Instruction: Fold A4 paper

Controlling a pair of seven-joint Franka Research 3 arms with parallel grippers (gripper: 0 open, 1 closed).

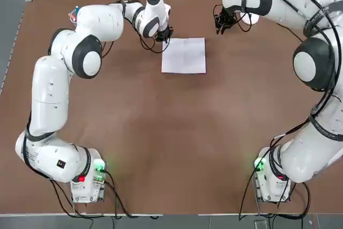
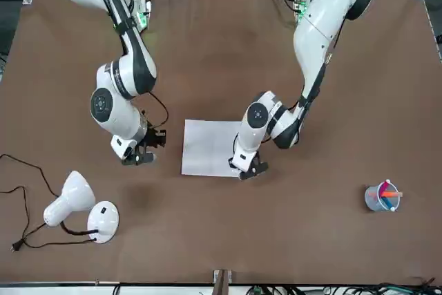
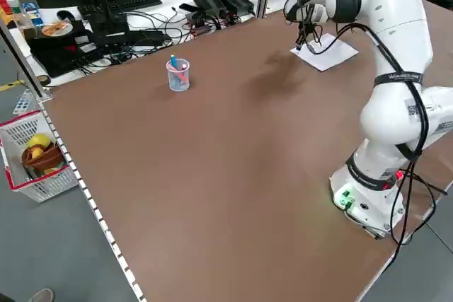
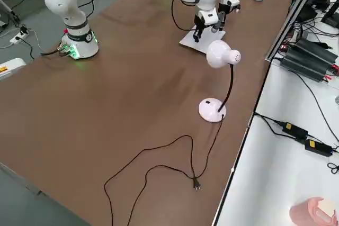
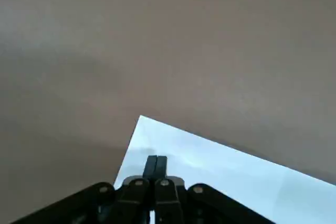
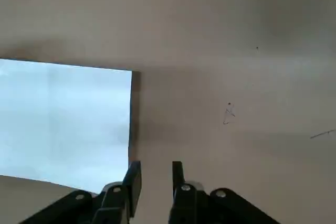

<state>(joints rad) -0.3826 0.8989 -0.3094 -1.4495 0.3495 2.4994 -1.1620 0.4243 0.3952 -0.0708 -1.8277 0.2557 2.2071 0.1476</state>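
The A4 paper lies flat on the brown desk, a single unfolded sheet, toward the side away from the arms' bases. The left claw is over its left part, near one corner, probably so that it can press the sheet down or steady it while the other arm works. The right claw is off to the right of the paper, just beside its edge in the wrist view, presumably placed there to take that side and bring it over.

The left claw is closed, its two fingers together with nothing visible between them; whether their tips touch the paper cannot be told. The right claw is partly open, a clear gap between its fingers, and it holds nothing.
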